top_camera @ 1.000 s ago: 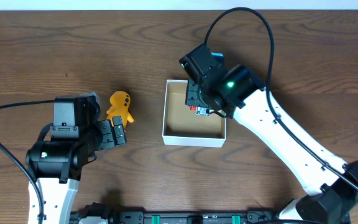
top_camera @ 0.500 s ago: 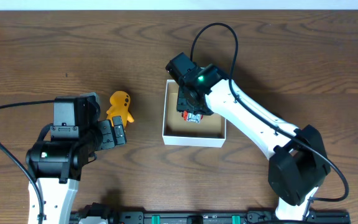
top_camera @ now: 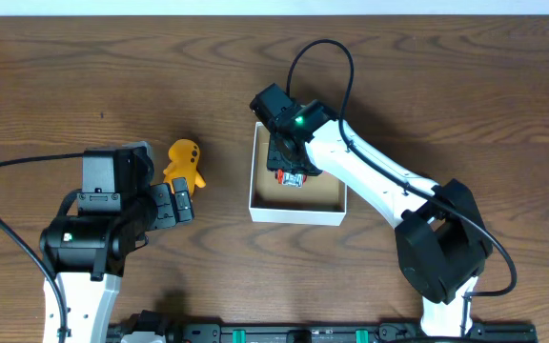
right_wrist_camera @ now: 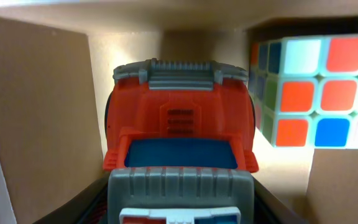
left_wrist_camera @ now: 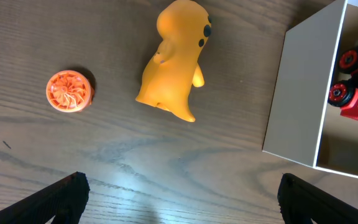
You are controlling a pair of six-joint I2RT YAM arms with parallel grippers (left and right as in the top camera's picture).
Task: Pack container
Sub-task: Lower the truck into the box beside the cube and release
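Overhead view of a dark wooden surface (top_camera: 465, 86) with two white robot arms. The container (top_camera: 296, 216), a square white-walled box with a tan inside, sits just right of centre.

The right tool (top_camera: 291, 170) reaches down into the container from the upper side. It is closed around a red toy truck (top_camera: 294, 179) with a grey top and blue panel. In the right wrist view the truck (right_wrist_camera: 179, 124) fills the middle of the frame. A puzzle cube (right_wrist_camera: 316, 93) with coloured squares lies just beside it at upper right, against the cardboard walls.

The left tool (left_wrist_camera: 182, 183) is at lower left of the overhead frame, its fingers spread wide with nothing between them. Above it in the left wrist view, a yellow toy figure (left_wrist_camera: 173, 62) lies on the surface near the container's outer wall (left_wrist_camera: 300, 93). An orange disc (left_wrist_camera: 70, 91) lies apart from the figure, at the left of that frame.
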